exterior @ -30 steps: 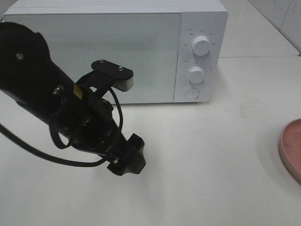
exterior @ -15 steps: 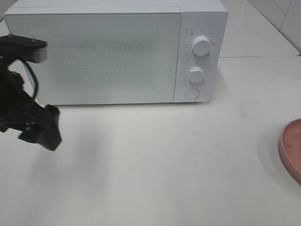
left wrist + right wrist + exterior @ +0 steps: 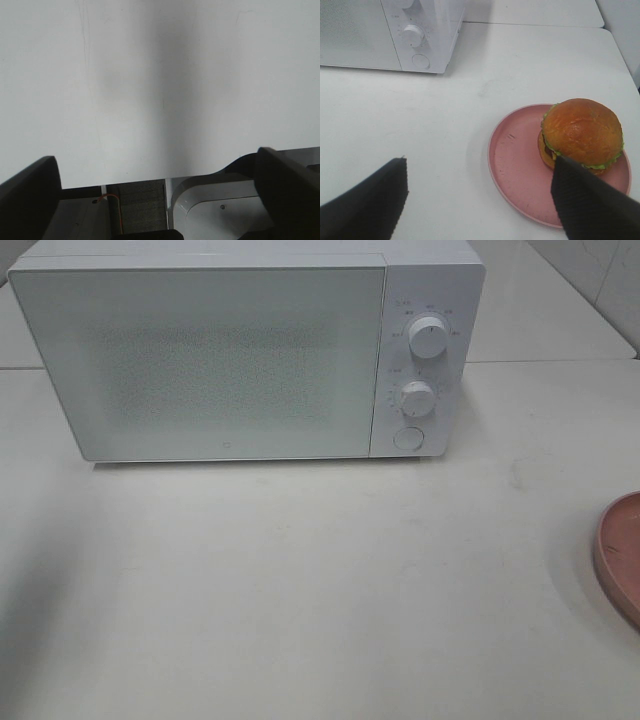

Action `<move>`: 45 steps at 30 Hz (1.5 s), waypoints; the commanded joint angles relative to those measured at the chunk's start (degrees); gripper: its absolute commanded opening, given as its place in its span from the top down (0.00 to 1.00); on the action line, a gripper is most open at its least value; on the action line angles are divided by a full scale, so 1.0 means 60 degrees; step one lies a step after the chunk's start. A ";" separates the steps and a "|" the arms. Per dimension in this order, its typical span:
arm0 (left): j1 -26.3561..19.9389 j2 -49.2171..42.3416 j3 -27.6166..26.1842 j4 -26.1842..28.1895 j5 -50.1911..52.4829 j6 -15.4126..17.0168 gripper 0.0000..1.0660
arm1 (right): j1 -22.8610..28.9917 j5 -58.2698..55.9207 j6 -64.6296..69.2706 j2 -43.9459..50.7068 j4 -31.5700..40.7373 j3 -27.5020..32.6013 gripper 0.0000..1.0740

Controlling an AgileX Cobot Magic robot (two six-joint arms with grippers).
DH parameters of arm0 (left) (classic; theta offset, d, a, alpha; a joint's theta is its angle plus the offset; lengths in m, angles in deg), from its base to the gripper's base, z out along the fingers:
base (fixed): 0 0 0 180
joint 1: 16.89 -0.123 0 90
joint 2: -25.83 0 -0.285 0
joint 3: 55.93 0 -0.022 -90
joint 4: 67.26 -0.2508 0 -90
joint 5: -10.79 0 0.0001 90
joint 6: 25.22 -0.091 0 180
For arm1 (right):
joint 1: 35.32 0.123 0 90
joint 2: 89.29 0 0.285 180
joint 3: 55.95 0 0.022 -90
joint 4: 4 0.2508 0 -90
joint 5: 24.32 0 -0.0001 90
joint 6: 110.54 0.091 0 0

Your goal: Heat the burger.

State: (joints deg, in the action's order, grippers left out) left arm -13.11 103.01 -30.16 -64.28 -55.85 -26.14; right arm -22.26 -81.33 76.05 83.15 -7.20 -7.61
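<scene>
The burger [image 3: 582, 131], with a glossy brown bun and green lettuce frill, sits on a pink plate [image 3: 515, 165] in the right wrist view. It is out of the exterior view, where only the plate's edge [image 3: 620, 550] shows at the far right. My right gripper [image 3: 480, 162] is open and empty, above the table beside the plate. My left gripper [image 3: 155, 157] is open and empty over bare table. Neither arm shows in the exterior view. The white microwave [image 3: 200, 360] stands at the back with its door shut.
The microwave's panel has two white knobs [image 3: 428, 337] [image 3: 416, 398] and a round button [image 3: 407, 438]. It also shows in the right wrist view [image 3: 370, 30]. The white table [image 3: 320, 590] stretches in front of it. A table edge and robot base [image 3: 215, 210] show in the left wrist view.
My left arm has swung left from in front of the microwave door and left the exterior view. The microwave and plate have not moved.
</scene>
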 commanded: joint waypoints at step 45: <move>-0.0038 -1.1812 0.3648 0.0191 0.0859 0.0019 0.08 | -0.0067 -0.0019 -0.0143 0.0306 -0.0019 0.0038 0.29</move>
State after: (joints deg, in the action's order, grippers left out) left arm -13.23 33.39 -8.56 -63.82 -50.58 -26.14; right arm -22.26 -81.33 76.05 83.15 -7.20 -7.61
